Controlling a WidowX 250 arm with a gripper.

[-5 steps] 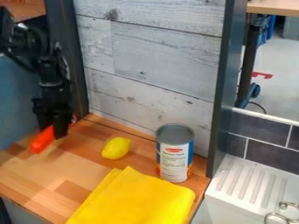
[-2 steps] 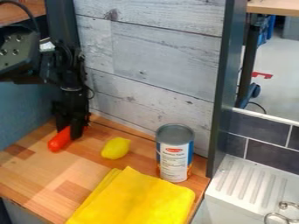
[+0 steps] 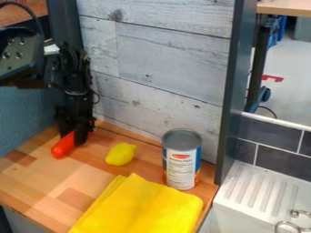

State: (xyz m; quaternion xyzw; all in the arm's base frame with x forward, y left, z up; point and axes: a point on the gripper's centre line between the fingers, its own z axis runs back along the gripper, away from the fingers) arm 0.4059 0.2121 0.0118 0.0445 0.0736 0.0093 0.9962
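My black pincer [image 3: 73, 139] is clamped on the long, rounded orange-red object [image 3: 63, 146] by the yellow lemon [image 3: 120, 154] at the wooden tabletop [image 3: 37, 175], and even pressure should prevent its slipping or rolling.

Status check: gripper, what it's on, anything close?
Gripper closed on orange-red object, low at wooden counter. Yellow lemon nearby, not touching. Can upright, farther off.

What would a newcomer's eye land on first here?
Probably the bright yellow cloth, folded near the front of the wooden counter. Next, the orange-red object held in the black gripper at left, then the lemon between it and the upright can.
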